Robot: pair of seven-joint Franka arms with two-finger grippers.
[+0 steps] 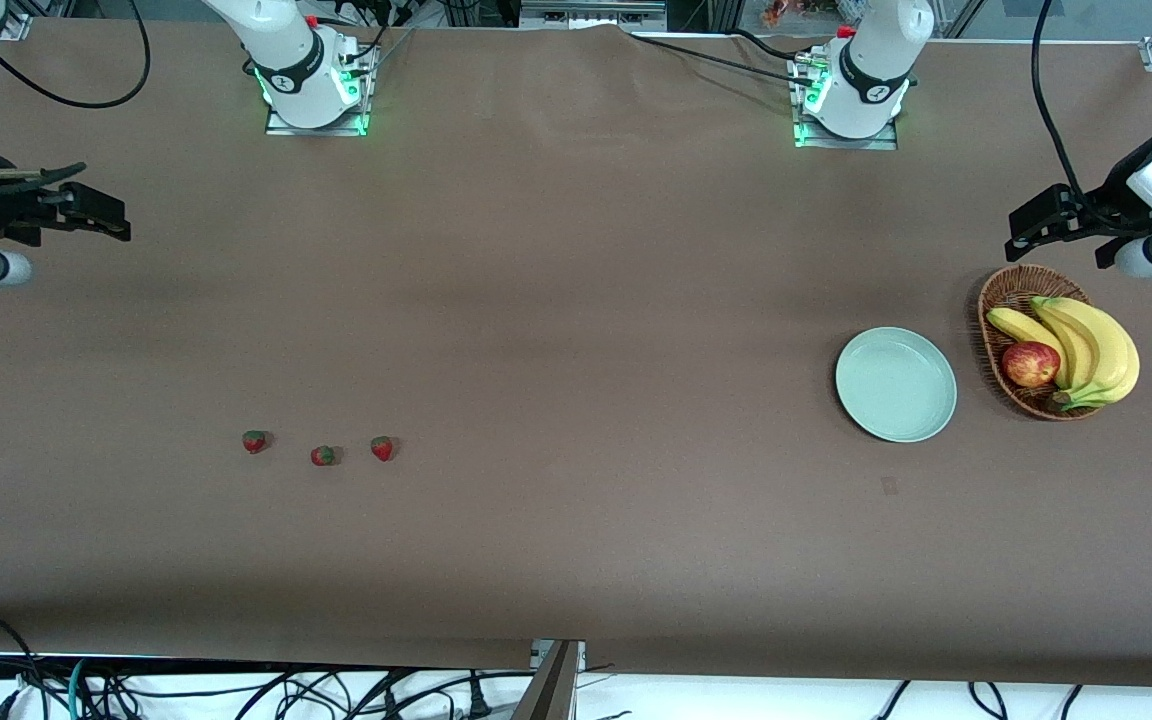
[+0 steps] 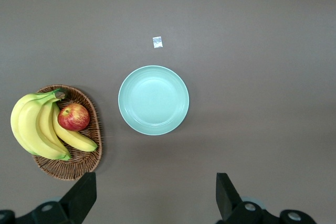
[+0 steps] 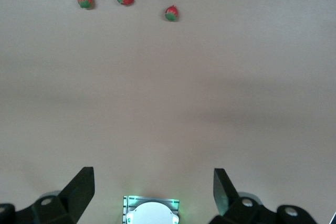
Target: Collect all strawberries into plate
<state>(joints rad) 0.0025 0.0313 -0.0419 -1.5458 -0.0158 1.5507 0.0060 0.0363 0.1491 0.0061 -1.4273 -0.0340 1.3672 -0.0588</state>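
Nothing is being carried at this moment; the task is sitting at its very start, with no berry picked up. Three strawberries are lying in a loose row on the bench [image 1: 576, 560] toward the right arm's end: one [image 1: 255, 441] closest to that end, a middle one [image 1: 323, 456] slightly nearer the front camera, and a third [image 1: 382, 448] closest to the bench's middle. All three are well apart from the plate [image 1: 896, 384], which is sitting bare toward the left arm's end, just beside a basket [image 1: 1011, 300] holding bananas [image 1: 1096, 345] and an apple [image 1: 1031, 364].

The right pincer [image 1: 86, 210] is hanging high over the bench edge at its own end, its jaws spread wide and gripping nothing; its wrist view is showing the berries far off from it. The left pincer [image 1: 1036, 222] is hovering over the bench by the basket's rim, jaws likewise wide apart and bare, and is waiting.

The step in hand looks like the first approach. The right arm seems the better placed for it: the next move is calling for it to swing out over the row, drop onto one berry, and close gently around so small and soft a thing. The long carry across to the plate is then following, perhaps with a handover to the left arm.
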